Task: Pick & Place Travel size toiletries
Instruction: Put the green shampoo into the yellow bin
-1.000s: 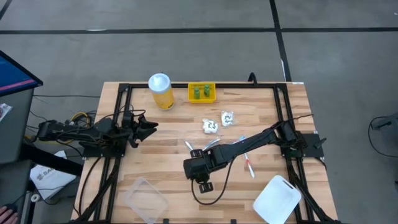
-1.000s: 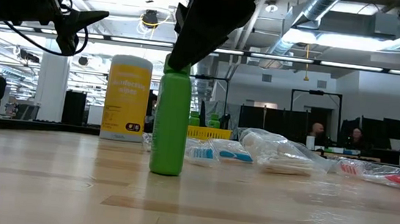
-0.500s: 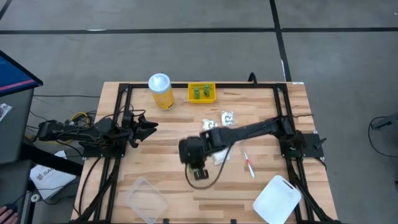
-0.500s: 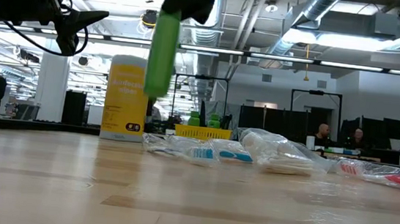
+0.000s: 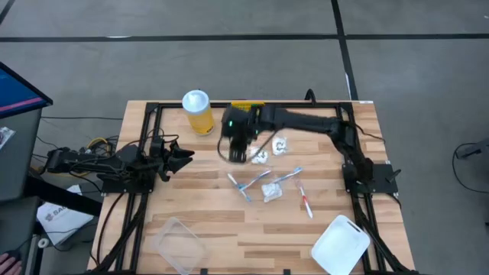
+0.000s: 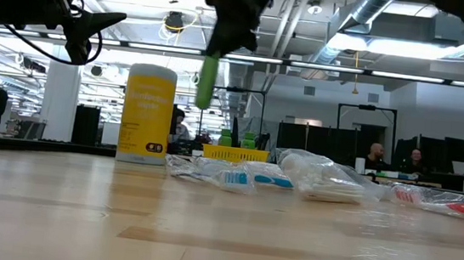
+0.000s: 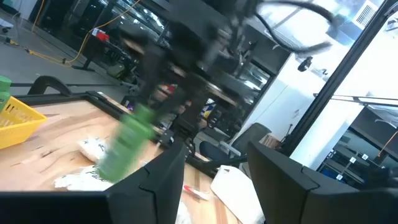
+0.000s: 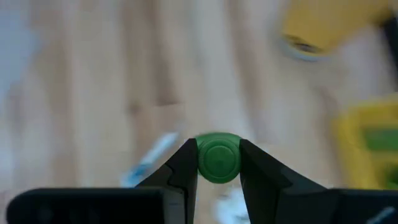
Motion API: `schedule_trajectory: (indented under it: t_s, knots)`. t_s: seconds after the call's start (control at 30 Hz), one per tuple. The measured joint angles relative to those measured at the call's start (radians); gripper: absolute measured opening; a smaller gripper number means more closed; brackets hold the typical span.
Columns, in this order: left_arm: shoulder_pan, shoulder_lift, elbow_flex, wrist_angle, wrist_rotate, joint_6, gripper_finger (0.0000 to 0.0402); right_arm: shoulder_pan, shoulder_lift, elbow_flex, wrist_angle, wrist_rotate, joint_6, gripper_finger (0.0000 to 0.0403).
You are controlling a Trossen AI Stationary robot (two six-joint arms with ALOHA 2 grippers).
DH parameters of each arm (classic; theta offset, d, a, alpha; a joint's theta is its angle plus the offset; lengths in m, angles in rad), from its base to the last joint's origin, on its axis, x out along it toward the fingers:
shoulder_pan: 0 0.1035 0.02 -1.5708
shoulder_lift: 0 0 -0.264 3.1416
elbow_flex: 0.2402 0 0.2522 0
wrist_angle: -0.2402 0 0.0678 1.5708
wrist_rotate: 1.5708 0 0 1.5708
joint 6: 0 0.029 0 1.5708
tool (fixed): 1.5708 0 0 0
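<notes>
Your right gripper (image 8: 217, 163) has its fingers closed on the green bottle (image 6: 207, 81), carried high over the tabletop (image 5: 206, 214) just beside the yellow tray (image 5: 247, 105). A hasty descent could topple the bottles already in it. The left gripper (image 5: 183, 155) waits open at left.

The wooden table (image 5: 191, 206) is set on a grey concrete floor (image 5: 229, 69), which is crossed by dark tape lines (image 5: 342, 46) behind and beside it. Off the table's left side, a blue screen (image 5: 19, 88) and some white bags (image 5: 57, 218) can be spotted. Beyond the table's far edge, a big open hall is seen: exposed ducts and pipes (image 6: 371, 15) are hung overhead, long strip lights (image 6: 408, 77) are run across the ceiling, and dark racks and desks (image 6: 368, 130) are lined up. People (image 6: 375, 154) are seated there, probably at workstations.
</notes>
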Motion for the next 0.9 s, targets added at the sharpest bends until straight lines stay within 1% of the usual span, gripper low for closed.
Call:
schedule_trajectory:
  t_s: [0.13, 0.3, 0.5, 0.7, 0.83, 0.9]
  knots:
    - [0.000, 0.000, 0.000, 0.000, 0.000, 0.000, 0.0172, -0.079, 0.000, 0.022, -0.024, 0.070, 0.051, 0.0083]
    - [0.000, 0.000, 0.000, 0.000, 0.000, 0.000, 0.0172, -0.164, 0.000, 0.031, -0.024, 0.116, 0.209, 0.0083]
    - [0.000, 0.000, 0.000, 0.000, 0.000, 0.000, 0.0172, -0.231, 0.008, 0.033, -0.055, 0.215, 0.386, 0.0083]
    - [0.000, 0.000, 0.000, 0.000, 0.000, 0.000, 0.0172, -0.263, 0.009, 0.025, -0.058, 0.233, 0.489, 0.0085]
    - [0.000, 0.000, 0.000, 0.000, 0.000, 0.000, 0.0172, -0.283, 0.011, 0.020, -0.083, 0.236, 0.501, 0.0086]
    - [0.000, 0.000, 0.000, 0.000, 0.000, 0.000, 0.0172, -0.289, 0.007, -0.004, -0.073, 0.236, 0.514, 0.0086]
